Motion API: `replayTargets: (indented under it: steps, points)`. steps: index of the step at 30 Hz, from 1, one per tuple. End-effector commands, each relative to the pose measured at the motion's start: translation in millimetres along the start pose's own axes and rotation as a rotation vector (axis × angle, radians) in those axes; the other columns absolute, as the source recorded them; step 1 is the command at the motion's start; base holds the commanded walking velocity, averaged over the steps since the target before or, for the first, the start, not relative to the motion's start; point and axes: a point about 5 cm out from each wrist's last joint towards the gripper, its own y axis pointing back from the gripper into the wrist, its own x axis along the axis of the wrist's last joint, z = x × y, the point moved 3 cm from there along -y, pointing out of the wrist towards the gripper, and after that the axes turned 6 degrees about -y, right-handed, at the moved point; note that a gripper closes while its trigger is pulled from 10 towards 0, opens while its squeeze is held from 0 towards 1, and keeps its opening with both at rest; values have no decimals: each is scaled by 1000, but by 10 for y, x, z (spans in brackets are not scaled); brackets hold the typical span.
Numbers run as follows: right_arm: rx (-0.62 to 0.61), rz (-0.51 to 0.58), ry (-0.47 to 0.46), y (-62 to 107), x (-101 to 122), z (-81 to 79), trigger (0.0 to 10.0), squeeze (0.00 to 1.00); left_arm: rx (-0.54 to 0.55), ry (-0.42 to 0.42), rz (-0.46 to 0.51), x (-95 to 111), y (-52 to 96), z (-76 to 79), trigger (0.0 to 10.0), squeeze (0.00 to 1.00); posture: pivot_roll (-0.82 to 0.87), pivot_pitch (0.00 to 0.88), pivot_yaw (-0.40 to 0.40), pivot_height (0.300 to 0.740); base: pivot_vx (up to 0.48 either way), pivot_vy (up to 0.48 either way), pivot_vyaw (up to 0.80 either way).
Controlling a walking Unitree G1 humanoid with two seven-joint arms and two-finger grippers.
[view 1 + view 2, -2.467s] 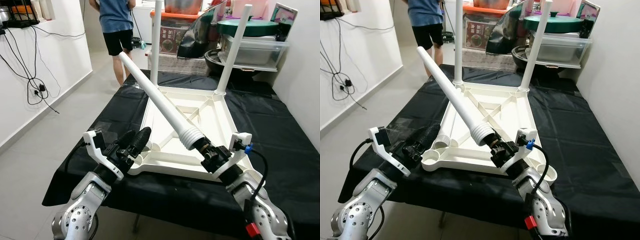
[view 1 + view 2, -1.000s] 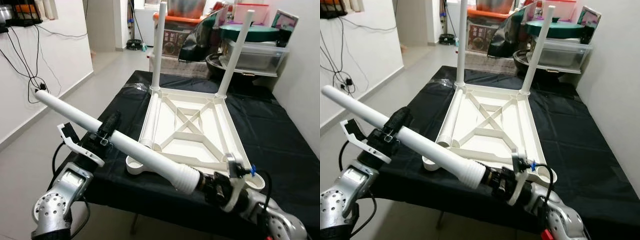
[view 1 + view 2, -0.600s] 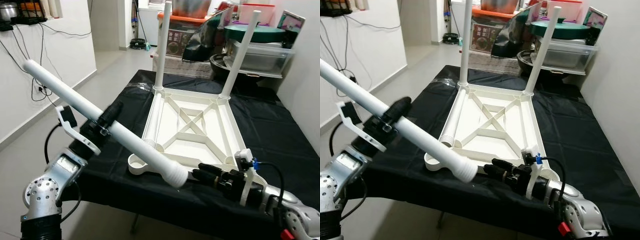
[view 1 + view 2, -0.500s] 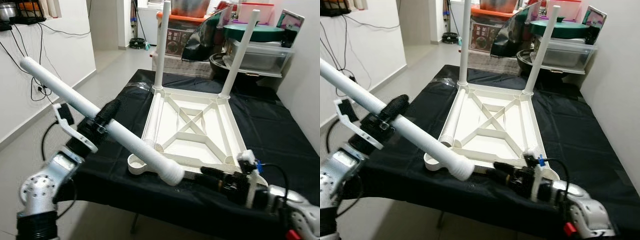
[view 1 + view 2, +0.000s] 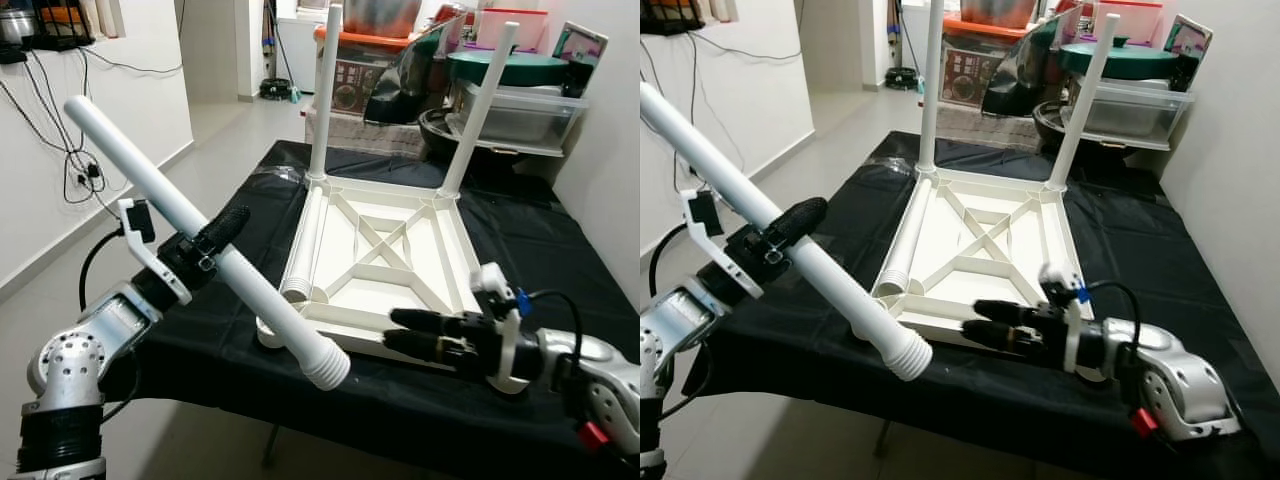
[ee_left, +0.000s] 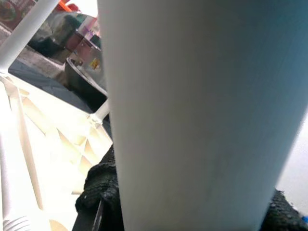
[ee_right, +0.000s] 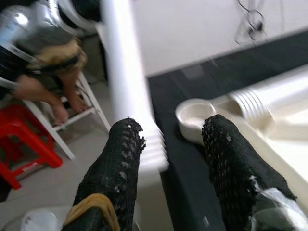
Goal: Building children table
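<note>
The left gripper (image 5: 212,243) is clamped around a white leg (image 5: 200,237), holding it near its middle. That arm is bent at the elbow and raised at the near left of the scene, outside the left edge of the black-covered bench (image 5: 540,250). The held leg slants: its plain end points up and to the far left, and its ribbed end (image 5: 325,366) hangs low over the bench's near edge, just beside the tabletop's near left corner socket (image 5: 268,331). In the left wrist view the leg (image 6: 202,115) runs from top to bottom of the frame, with black finger padding (image 6: 98,185) showing at its side.

The right gripper (image 5: 398,330) reaches in from the near right, forearm low and roughly level, fingers pointing left over the near rail of the tabletop. Its two fingers (image 7: 118,168) are apart and hold nothing; the ribbed end of the held leg lies just ahead of them, not touching.

The white tabletop (image 5: 375,265) lies upside down on the bench, its underside showing an X of ribs. There are four legs in all: two stand upright in the far corner sockets, the far left one (image 5: 322,90) and the far right one (image 5: 478,105); a third (image 5: 303,245) lies flat inside the tabletop along its left rail; the fourth is the held one.

Beyond the bench, storage boxes (image 5: 510,100) and a dark pot are stacked. Cables (image 5: 60,120) hang on the white wall at the left.
</note>
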Motion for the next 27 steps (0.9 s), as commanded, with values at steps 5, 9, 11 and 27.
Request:
replayTargets:
  steps: [5,9,11,27]
  points:
    - [169,-106,41,-317,-73,-279,10000,0,-76,-31,-62,-69,-187,108,10000,0,35,0,-56,740,0,0,0]
    - [139,-147,10,-456,-200,-249,10000,0,-113,-7,-74,-139,-248,179,10000,0,37,0,-53,740,0,0,0]
    - [127,-156,-3,-501,-229,-244,10000,0,-129,1,-81,-174,-267,206,10000,0,37,0,-53,740,0,0,0]
    - [-115,-181,-6,-701,-274,59,10000,0,-213,67,-156,-544,-326,390,10000,0,33,0,-51,740,0,0,0]
